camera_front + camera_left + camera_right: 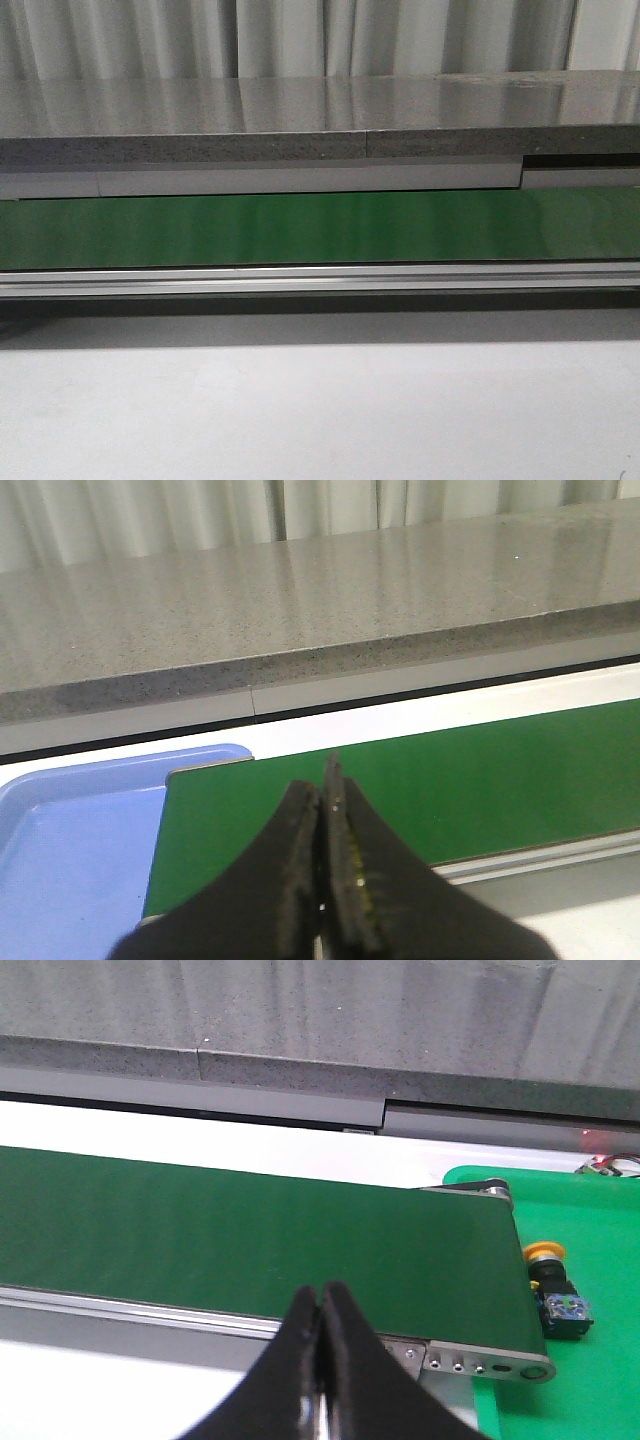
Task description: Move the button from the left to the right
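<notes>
The button (pixel 553 1282), a yellow-orange cap on a black body, lies on its side in the green tray (pixel 600 1360), just past the end of the green belt (pixel 250 1240). My right gripper (pixel 320 1295) is shut and empty, over the belt's near rail, well short of the button. My left gripper (pixel 325 785) is shut and empty over the other end of the belt (pixel 450 780), next to a blue tray (pixel 70 850). In the front view only the belt (pixel 320 228) shows; neither gripper nor the button appears there.
A grey stone-look counter (pixel 320 120) runs behind the belt. A silver rail (pixel 320 278) edges the belt's near side, with white tabletop (pixel 320 410) in front. A red light and wires (pixel 605 1163) sit at the green tray's far corner.
</notes>
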Available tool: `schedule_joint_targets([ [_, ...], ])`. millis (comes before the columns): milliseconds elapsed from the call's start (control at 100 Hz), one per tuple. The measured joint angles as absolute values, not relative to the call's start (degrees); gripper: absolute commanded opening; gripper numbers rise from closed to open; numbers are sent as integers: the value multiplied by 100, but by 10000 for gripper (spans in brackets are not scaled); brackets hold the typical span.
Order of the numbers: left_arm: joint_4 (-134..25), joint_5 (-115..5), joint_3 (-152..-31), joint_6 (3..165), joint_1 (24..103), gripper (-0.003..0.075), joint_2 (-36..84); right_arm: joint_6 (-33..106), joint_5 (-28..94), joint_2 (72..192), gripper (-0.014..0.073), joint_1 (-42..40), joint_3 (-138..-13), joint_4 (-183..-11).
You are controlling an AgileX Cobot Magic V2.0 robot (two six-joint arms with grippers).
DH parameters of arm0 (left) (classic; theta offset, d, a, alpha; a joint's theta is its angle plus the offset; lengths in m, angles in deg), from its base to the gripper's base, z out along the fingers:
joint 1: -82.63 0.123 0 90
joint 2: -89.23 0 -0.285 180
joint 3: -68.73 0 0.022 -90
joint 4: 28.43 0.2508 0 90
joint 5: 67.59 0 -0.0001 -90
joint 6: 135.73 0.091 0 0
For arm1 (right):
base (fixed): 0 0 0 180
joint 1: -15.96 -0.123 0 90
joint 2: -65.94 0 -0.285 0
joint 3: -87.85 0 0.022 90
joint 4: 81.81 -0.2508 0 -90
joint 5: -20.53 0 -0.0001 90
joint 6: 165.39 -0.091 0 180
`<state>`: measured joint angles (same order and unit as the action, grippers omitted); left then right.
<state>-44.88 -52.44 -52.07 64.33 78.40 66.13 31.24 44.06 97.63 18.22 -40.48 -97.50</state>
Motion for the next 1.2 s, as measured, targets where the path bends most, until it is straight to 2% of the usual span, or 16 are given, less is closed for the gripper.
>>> schedule_joint_targets([
  [270, -4488, -5244, -5207, 6433, 7840, -19, 6613, 2922, 4088, 9432, -67, 1415, -3555, -9569],
  [530, -4488, -5244, -5207, 6433, 7840, -19, 6613, 1745, 3249, 8686, -67, 894, -2643, -8580],
  [870, -4488, -5244, -5207, 6433, 7840, -19, 6613, 1461, 2730, 7534, -67, 882, -1440, -8397],
  [1200, -4488, -5244, -5204, 6433, 7840, -19, 6617, 1461, 2730, 7315, -67, 882, -1335, -8399],
])
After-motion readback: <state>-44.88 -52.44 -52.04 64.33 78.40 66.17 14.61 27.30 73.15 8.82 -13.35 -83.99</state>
